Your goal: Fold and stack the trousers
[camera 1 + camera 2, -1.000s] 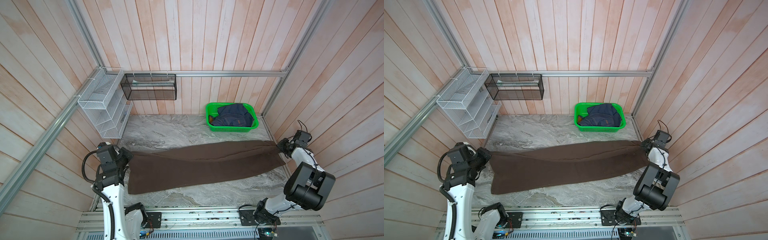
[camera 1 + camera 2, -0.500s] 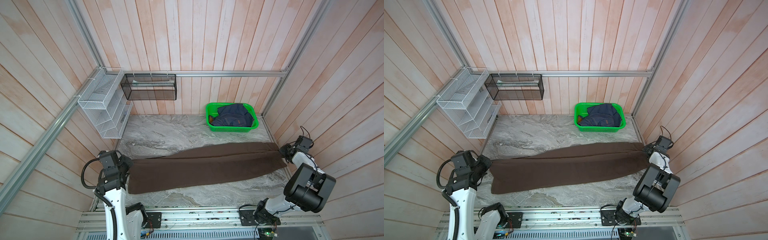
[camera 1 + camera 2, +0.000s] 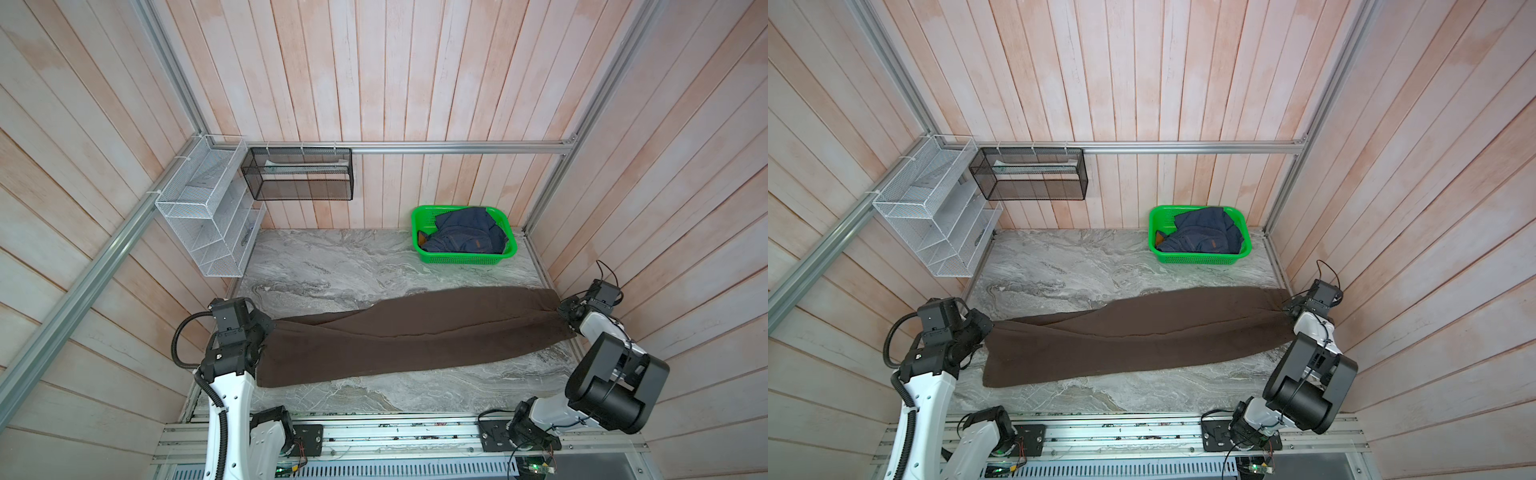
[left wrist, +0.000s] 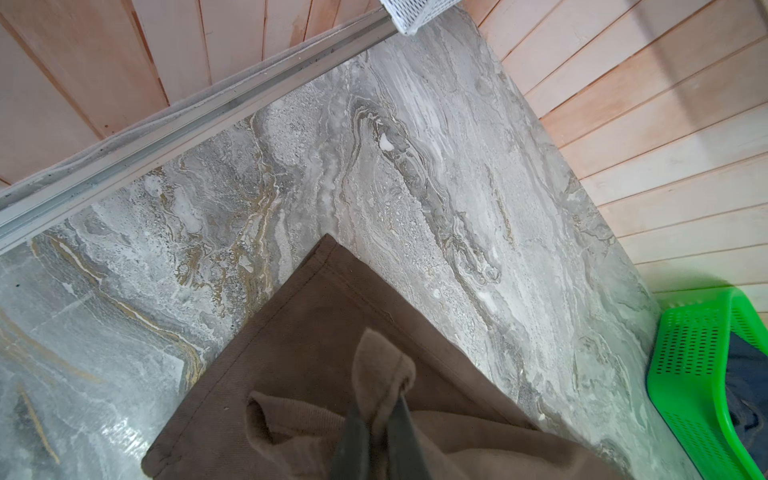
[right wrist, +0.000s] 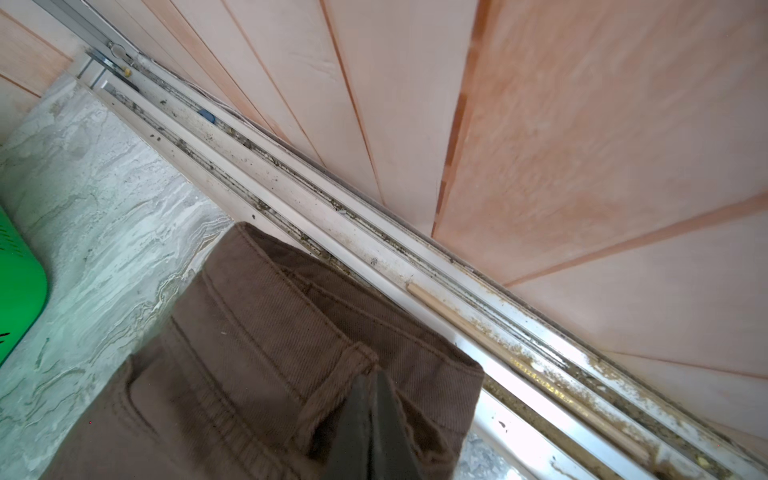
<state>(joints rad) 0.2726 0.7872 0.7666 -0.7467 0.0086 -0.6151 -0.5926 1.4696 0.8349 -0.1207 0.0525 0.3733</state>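
Observation:
The dark brown trousers [image 3: 407, 332] [image 3: 1133, 336] lie stretched lengthwise across the marble table in both top views, folded along their length. My left gripper [image 3: 268, 328] [image 3: 986, 326] [image 4: 380, 409] is shut on the trousers' hem end at the left; a pinch of cloth sticks up between its fingers in the left wrist view. My right gripper [image 3: 561, 309] [image 3: 1287, 307] [image 5: 374, 376] is shut on the trousers [image 5: 257, 353] at the waistband, by the right wall rail.
A green basket [image 3: 463, 259] [image 3: 1200, 259] holding a navy garment [image 3: 465, 232] stands at the back right. A white wire rack [image 3: 208, 216] and a black mesh shelf [image 3: 299, 174] hang on the back-left walls. Aluminium rails run along the table's edges.
Both grippers have carried the trousers toward the table's front and lowered them. The cloth now lies closer to the front rail, still pulled taut between the two grips.

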